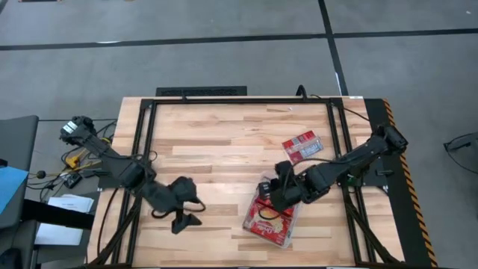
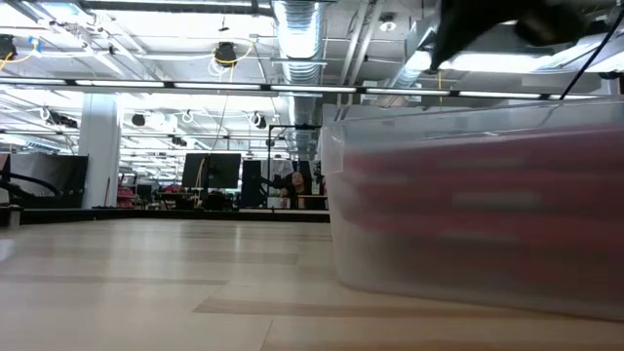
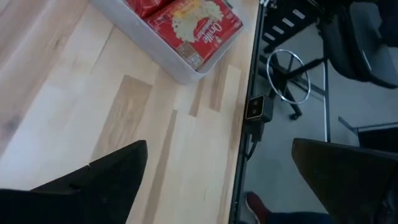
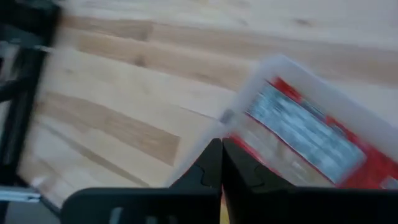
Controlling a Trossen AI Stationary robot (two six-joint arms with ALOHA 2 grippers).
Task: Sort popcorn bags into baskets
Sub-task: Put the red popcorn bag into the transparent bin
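While the right claw hovers over the far-left rim of the clear, round-cornered plastic tray with its 2 dark fingers pressed together and holding nothing, the left claw waits well apart over bare bench planks, jaws spread wide and empty. Flat glossy red popcorn bags with cream picture panels lie inside the tray, and 1 more red packet with a pale label patch lies flat on the light wood-grain bench just beyond it.

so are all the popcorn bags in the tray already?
No: in the high view one popcorn bag lies on the bare table, apart from the clear tray that holds the others.
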